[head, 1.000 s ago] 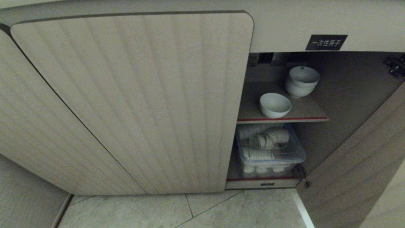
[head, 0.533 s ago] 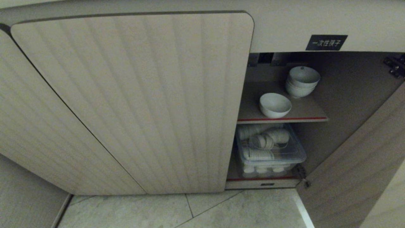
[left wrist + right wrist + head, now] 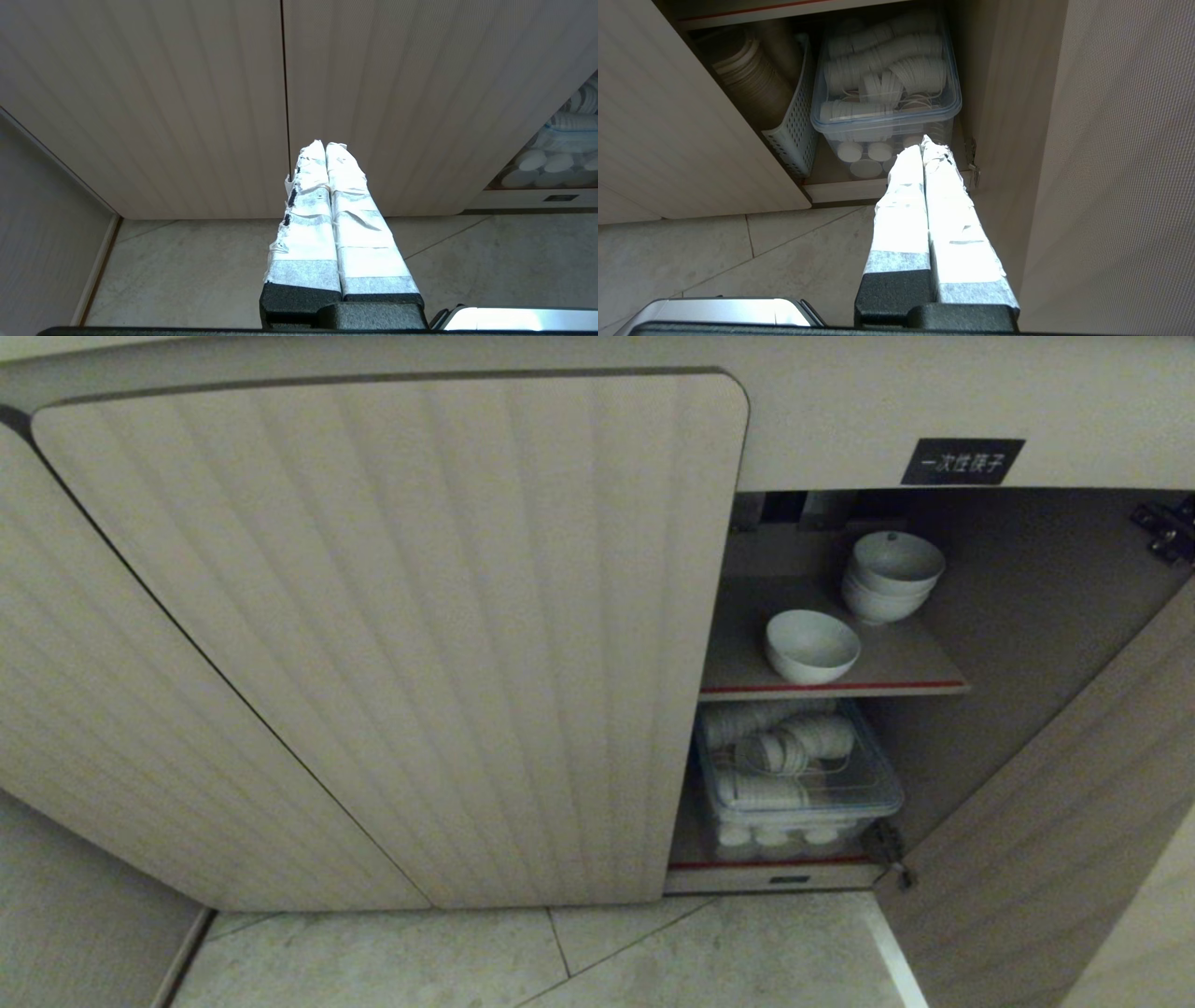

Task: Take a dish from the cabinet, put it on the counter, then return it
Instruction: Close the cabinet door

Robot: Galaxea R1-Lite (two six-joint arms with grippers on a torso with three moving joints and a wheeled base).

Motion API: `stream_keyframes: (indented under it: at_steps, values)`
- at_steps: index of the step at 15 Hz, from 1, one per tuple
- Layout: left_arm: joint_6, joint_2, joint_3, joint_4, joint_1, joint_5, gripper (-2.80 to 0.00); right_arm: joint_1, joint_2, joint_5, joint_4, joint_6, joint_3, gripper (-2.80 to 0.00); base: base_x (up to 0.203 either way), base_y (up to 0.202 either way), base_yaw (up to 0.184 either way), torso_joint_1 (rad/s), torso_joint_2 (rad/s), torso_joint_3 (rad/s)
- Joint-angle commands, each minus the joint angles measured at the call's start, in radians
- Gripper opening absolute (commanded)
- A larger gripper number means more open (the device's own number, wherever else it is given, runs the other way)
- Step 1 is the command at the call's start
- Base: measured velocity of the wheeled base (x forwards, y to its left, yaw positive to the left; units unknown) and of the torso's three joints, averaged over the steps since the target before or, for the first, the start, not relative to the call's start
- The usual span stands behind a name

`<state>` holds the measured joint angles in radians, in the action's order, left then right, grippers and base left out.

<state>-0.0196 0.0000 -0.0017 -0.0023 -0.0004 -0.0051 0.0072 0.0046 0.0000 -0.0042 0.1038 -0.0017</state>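
The white bowl that is the dish (image 3: 811, 645) stands alone on the brown red-edged shelf (image 3: 920, 665) of the beige cabinet (image 3: 392, 635). The cabinet's right door (image 3: 1046, 831) stands swung open. Behind the dish on the same shelf sits a short stack of white bowls (image 3: 892, 576). Neither gripper shows in the head view. My right gripper (image 3: 923, 143) is shut and empty, low in front of the bottom compartment. My left gripper (image 3: 325, 145) is shut and empty before the closed ribbed doors. The counter is out of view.
A clear plastic bin (image 3: 801, 782) (image 3: 887, 112) full of white lids and cups fills the bottom compartment, with a white perforated basket (image 3: 791, 126) of stacked bowls beside it. A black label (image 3: 963, 461) sits above the opening. Pale floor tiles (image 3: 560, 957) lie below.
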Motion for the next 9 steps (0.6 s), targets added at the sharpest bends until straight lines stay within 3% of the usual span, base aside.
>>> stream_keyframes:
  at_steps: [1,9]
  values:
    - [0.0,0.0,0.0,-0.001,-0.001,0.0,-2.8,0.0,-0.005,0.0,0.0,0.0,-0.001,-2.8,0.0,0.0,0.0,0.0,0.0,0.0]
    - [0.0,0.0,0.0,-0.001,-0.001,-0.001,-2.8,0.0,-0.005,0.0,0.0,0.0,-0.001,-2.8,0.0,0.0,0.0,0.0,0.0,0.0]
